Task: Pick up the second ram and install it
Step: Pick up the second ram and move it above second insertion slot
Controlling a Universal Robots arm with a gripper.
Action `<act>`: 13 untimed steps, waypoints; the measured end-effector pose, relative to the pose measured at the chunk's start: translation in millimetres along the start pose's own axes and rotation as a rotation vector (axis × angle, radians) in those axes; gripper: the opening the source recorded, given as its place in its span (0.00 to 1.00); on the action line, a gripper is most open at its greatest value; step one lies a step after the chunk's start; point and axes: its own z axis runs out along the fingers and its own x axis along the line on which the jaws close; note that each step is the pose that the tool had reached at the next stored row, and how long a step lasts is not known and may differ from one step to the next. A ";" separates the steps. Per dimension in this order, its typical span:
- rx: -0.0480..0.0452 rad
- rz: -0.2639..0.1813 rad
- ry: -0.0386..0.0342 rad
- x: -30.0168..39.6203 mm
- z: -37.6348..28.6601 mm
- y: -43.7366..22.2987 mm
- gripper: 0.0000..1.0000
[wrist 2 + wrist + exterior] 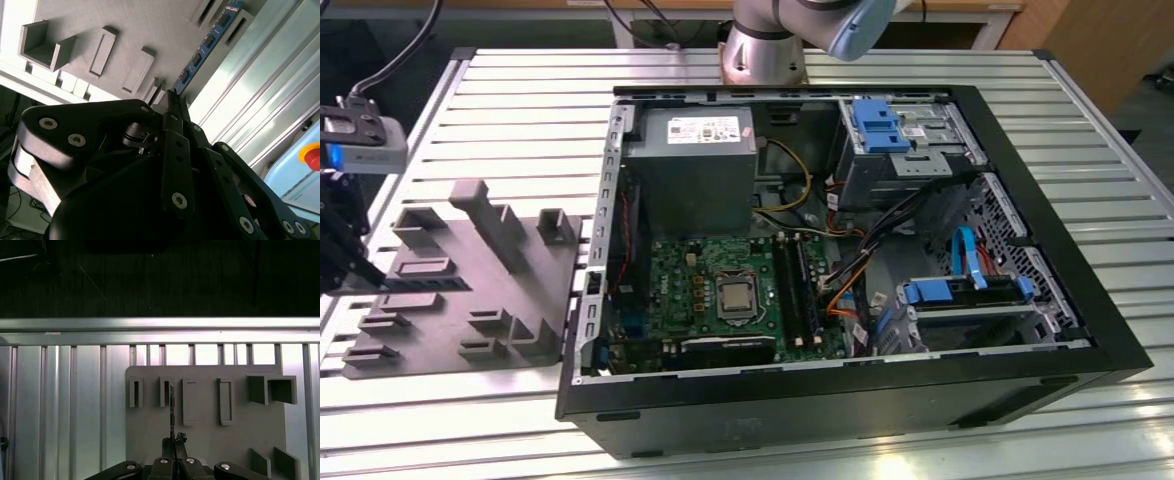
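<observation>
The second ram [209,44] is a slim blue-green stick with a row of dark chips. In the second wrist view it reaches out from my fingertips over the grey holder block [115,30]. My gripper [173,99] is shut on its near end. In the first wrist view the second ram [171,407] shows edge-on, running from the gripper [173,442] to one of the holder block's [205,440] narrow slots. I cannot tell whether it still sits in that slot. In the exterior view the gripper [363,272] is at the far left, at the edge of the holder block [467,290].
An open black computer case [854,400] lies on the slatted metal table [454,420], to the exterior view's right of the holder block. Inside are the green motherboard [707,290] with long black memory slots [793,290], a grey power supply [687,165], cables and blue drive bays [881,125].
</observation>
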 end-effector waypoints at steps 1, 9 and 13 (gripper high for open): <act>0.0000 0.000 0.0000 0.0 -0.7 0.0 0.12; 0.0002 0.000 -0.0001 -0.2 -6.3 0.3 0.12; 0.0001 0.000 0.0000 -0.2 -9.3 0.4 0.12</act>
